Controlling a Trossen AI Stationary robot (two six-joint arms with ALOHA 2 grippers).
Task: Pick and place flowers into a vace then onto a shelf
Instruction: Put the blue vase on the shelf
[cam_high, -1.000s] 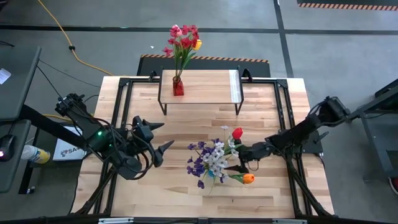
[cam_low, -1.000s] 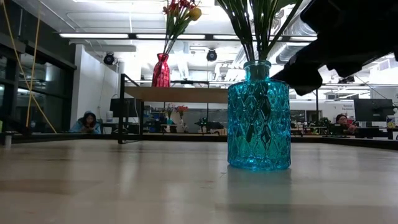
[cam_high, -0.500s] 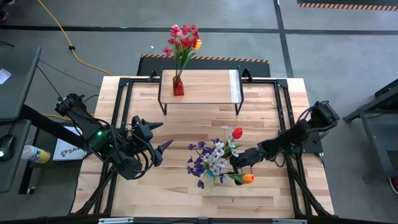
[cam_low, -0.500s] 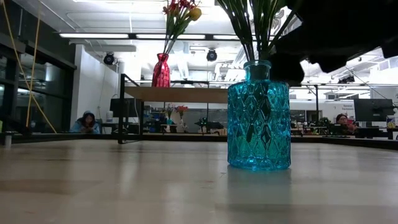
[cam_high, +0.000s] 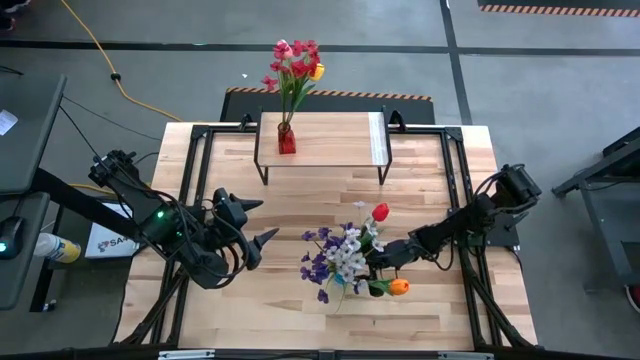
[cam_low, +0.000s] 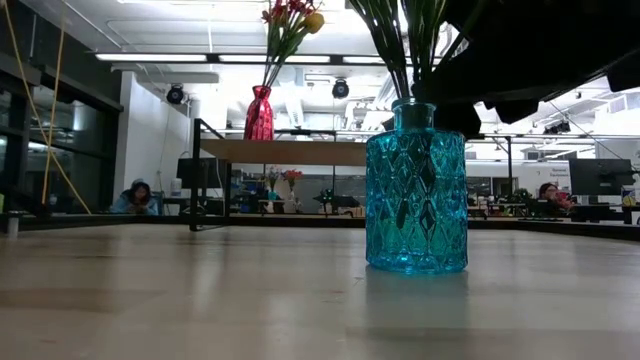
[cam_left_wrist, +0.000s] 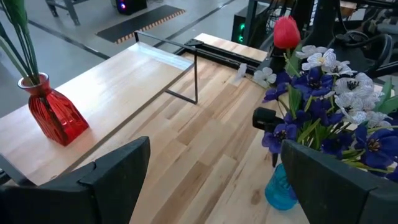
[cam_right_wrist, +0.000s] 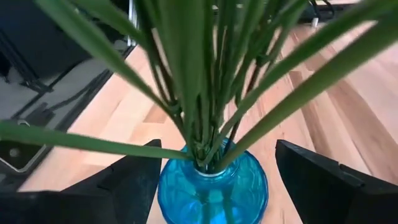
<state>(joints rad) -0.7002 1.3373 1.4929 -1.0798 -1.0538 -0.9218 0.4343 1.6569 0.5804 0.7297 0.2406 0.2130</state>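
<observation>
Now my right gripper (cam_high: 377, 262) is in tight on the blue vase (cam_low: 416, 188), fingers spread wide to either side of the glass and not yet clamped. Compare a second ago: it hung off to the side of the bouquet, and since then I've brought the arm further in, so the wrist camera looks straight down the green stems with the vase neck sitting between the two dark fingers (cam_right_wrist: 323, 180). In my judgement that means the approach is done and the next call is a squeeze on the neck.

The flowers (cam_high: 345, 255) stand in that vase near the middle of the counter (cam_high: 300, 210): purple and whitish sprays, a red tulip up top, an orange one drooping low beside my gripper. Careful there, those leaning stems could snag.

Further out, the shelf (cam_high: 330, 135) waits at the far edge, well apart, with a red vase (cam_high: 287, 139) of pink and red blooms already on its left end. The right half is bare wood.

My left gripper (cam_high: 252, 222) idles spread wide, holding nothing, off to the left of the bouquet.
</observation>
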